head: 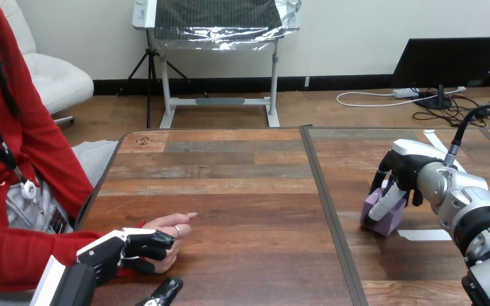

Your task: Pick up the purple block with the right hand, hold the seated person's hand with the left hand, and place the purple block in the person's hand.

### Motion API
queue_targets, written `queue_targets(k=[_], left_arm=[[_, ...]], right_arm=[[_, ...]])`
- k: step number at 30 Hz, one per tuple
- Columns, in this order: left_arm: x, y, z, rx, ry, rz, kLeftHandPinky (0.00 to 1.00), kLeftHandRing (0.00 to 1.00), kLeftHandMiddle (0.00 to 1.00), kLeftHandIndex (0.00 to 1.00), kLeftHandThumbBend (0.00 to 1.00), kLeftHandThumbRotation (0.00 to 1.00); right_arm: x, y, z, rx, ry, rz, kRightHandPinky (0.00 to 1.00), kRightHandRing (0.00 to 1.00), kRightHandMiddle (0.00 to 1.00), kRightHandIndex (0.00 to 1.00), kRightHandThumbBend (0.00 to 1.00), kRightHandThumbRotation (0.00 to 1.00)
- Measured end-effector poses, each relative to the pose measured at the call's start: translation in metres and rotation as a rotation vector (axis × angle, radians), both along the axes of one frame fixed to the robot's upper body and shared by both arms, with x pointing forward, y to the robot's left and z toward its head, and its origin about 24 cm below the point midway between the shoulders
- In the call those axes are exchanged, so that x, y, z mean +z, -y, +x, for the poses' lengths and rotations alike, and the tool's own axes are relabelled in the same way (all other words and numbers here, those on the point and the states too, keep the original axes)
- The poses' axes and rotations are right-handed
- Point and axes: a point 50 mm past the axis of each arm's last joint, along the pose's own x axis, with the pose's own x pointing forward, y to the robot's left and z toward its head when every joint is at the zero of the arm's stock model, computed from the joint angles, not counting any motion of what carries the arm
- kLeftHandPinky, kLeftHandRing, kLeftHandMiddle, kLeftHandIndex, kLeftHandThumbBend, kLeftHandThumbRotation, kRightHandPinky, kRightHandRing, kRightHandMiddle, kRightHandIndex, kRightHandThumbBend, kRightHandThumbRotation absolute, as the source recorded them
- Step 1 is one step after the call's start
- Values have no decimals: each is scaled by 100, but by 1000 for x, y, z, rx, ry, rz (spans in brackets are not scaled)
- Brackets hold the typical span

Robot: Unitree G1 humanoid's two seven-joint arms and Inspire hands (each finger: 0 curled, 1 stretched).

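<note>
The purple block [384, 215] rests on the right half of the wooden table [242, 191]. My right hand [400, 172] comes down on it from above, with fingers and thumb curled round its top. At the table's left edge lies the person's hand [173, 234], palm down, fingertips pointing right. My left hand [124, 250] sits over it from the left, its fingers curled in the air above the person's hand, its thumb [164, 292] below.
A dark seam [322, 191] splits the tabletop into left and right halves. A strip of white tape [424, 234] lies just right of the block. Another white strip [435, 141] sits farther back on the right.
</note>
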Motion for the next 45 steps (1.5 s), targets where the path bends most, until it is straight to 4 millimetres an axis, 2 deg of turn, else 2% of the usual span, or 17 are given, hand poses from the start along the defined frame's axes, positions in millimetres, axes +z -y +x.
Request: queue_targets(k=[14, 20, 28, 34, 45], left_arm=[[1, 0, 0, -3, 12, 7, 57, 65, 67, 60, 50, 19], [1, -1, 0, 4, 16, 13, 57, 64, 66, 60, 48, 14], [3, -4, 2, 30, 35, 31, 54, 62, 64, 58, 51, 8], [7, -7, 7, 54, 65, 53, 53, 61, 64, 59, 52, 9], [15, -12, 16, 105, 135, 118, 54, 63, 65, 62, 58, 16]], right_arm=[[1, -1, 1, 10, 20, 7, 42, 48, 54, 52, 78, 0], [1, -2, 1, 17, 27, 10, 43, 49, 55, 53, 79, 0], [2, -4, 2, 32, 43, 16, 42, 49, 54, 53, 80, 0], [3, -5, 2, 46, 50, 22, 42, 48, 54, 52, 81, 0], [4, -7, 3, 60, 62, 47, 44, 49, 53, 51, 81, 0]])
